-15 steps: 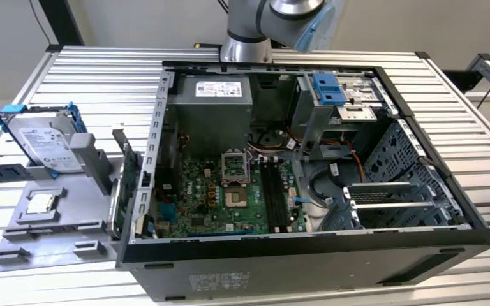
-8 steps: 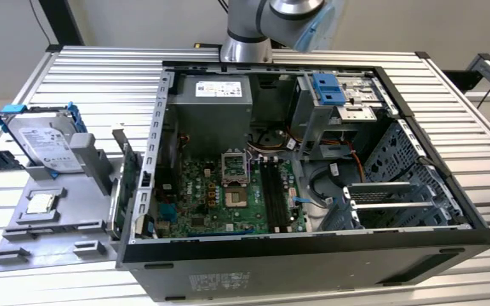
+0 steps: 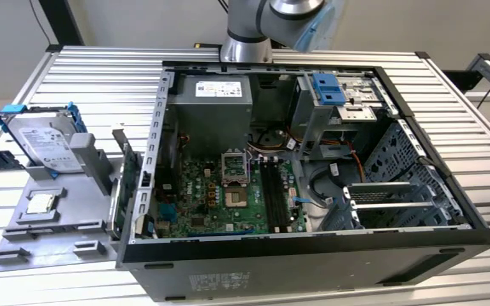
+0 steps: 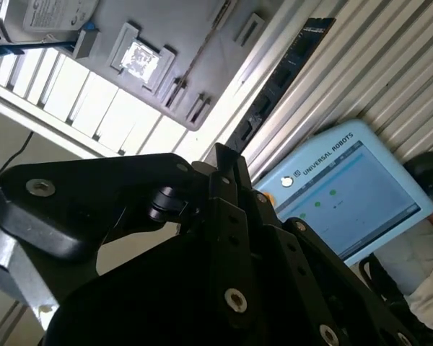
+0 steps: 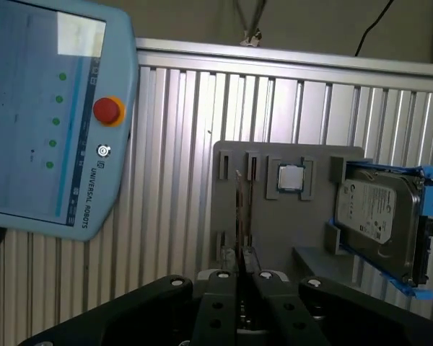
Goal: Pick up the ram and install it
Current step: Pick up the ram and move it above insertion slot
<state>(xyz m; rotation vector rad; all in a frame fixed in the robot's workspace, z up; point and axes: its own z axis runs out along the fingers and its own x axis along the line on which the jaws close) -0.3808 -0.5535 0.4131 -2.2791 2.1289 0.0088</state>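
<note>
Gripper (image 5: 238, 277) holding the ram (image 5: 239, 209), jaws closed on it.
My first wrist view catches the ram edge-on in the jaws; the exterior view adds the open computer case (image 3: 313, 261).

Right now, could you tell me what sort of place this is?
Probably a robotics lab bench for computer assembly: an open desktop computer case on a ribbed aluminium table, a grey holder beside it with a hard drive and processor chip, and a robot teach pendant.
</note>
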